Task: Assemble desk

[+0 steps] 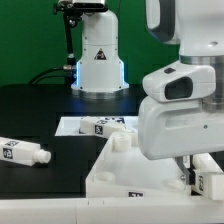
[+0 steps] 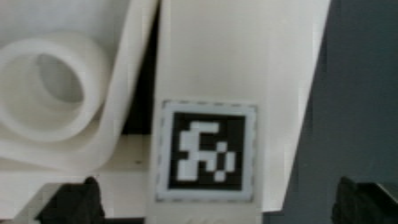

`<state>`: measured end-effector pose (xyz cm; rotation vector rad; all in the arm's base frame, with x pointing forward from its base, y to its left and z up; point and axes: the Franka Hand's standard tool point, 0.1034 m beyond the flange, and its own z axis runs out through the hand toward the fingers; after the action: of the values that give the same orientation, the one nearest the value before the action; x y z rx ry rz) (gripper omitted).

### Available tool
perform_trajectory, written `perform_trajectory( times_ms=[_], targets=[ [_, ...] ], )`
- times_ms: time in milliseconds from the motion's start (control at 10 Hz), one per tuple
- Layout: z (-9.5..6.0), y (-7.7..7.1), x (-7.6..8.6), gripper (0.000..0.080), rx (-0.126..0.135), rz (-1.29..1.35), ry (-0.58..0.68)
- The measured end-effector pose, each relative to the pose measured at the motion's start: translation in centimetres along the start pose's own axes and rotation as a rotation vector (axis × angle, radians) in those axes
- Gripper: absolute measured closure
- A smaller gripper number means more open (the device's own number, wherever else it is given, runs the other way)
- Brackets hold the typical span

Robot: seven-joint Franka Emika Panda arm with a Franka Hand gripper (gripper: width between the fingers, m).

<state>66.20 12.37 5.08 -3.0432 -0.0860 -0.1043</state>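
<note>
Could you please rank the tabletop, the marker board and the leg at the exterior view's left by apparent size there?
1. tabletop, nearest the camera, partly hidden by the arm.
2. marker board.
3. leg, nearer than the board.

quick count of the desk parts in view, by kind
tabletop: 1
legs: 3 clear, one at the exterior view's left, one at the back, one between the open fingers
total: 4
shapes on the marker board are too blurred to count
</note>
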Motion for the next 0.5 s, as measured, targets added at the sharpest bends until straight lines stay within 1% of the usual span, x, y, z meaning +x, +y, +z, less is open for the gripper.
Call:
perform_trajectory(
  times_ms=[100,200,300,400,500],
  targets=[
    [0.32,0.02,0.04,0.0150,0.000,0.000,0.006],
    [0.33,0.00,0.08,0.0150,0.001,0.000,0.009],
    [0.35,-0.01,0.07,0.0273,0.001,-0.001,0.009],
    [0.35,-0.01,0.07,0.0273,0.001,-0.001,0.009],
    [0.35,0.02,0.07,0.0409,0.001,-0.001,0.009]
  ],
)
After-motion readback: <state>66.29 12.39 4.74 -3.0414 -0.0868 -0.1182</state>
